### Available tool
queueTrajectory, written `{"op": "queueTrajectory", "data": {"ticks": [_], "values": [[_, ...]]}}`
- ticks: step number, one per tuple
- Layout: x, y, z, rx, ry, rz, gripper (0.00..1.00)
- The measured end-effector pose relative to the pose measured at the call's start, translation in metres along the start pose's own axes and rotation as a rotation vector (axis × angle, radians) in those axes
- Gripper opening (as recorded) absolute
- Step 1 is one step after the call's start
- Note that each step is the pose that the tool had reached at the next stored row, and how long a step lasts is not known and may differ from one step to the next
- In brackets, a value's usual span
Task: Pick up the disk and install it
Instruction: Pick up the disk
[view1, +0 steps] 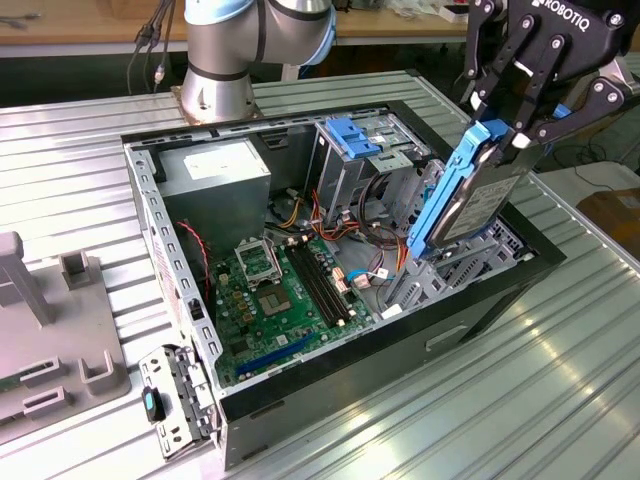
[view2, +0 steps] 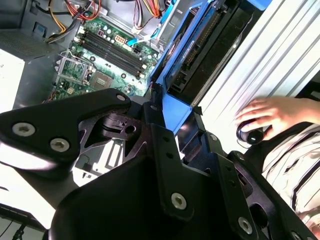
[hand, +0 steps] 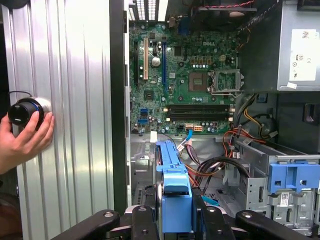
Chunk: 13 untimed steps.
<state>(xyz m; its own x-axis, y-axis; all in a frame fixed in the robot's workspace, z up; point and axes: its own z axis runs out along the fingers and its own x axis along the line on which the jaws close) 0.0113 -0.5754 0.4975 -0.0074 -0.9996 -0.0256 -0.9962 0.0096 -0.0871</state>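
Gripper (view1: 516, 132): fingers clamped on the upper end of the disk (view1: 478, 205), so pick-up is done. Disk hangs steeply tilted, its lower end still above the open computer case (view1: 150, 215), at the corner on the exterior view's right. Not flat and not seated, so install judged unfinished. In the first wrist view its blue rail (hand: 175, 197) points in toward the case floor.

Clearances: case wall just below the disk on one side; loose cables (view1: 375, 250) and the blue-topped drive cage (view1: 350, 150) near on the other. Tight. Free room lies farther in, over the motherboard (view1: 285, 290). Power-supply box (view1: 215, 170) sits at the far corner, well apart. A person's hand (hand: 25, 135) rests on the bench (view1: 520, 400) outside the case.
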Motion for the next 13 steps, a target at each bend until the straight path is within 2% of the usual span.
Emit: {"op": "queueTrajectory", "data": {"ticks": [1,3,10,13], "values": [[-0.0001,-0.0031,0.0004,-0.0004,0.0002,0.0,0.36],[-0.0001,-0.0048,0.0007,-0.0006,0.0003,0.0,0.36],[-0.0009,-0.005,0.0008,-0.0005,0.0003,0.0,0.36],[-0.0062,-0.0049,0.0014,-0.0005,0.0001,0.0,0.36]]}}
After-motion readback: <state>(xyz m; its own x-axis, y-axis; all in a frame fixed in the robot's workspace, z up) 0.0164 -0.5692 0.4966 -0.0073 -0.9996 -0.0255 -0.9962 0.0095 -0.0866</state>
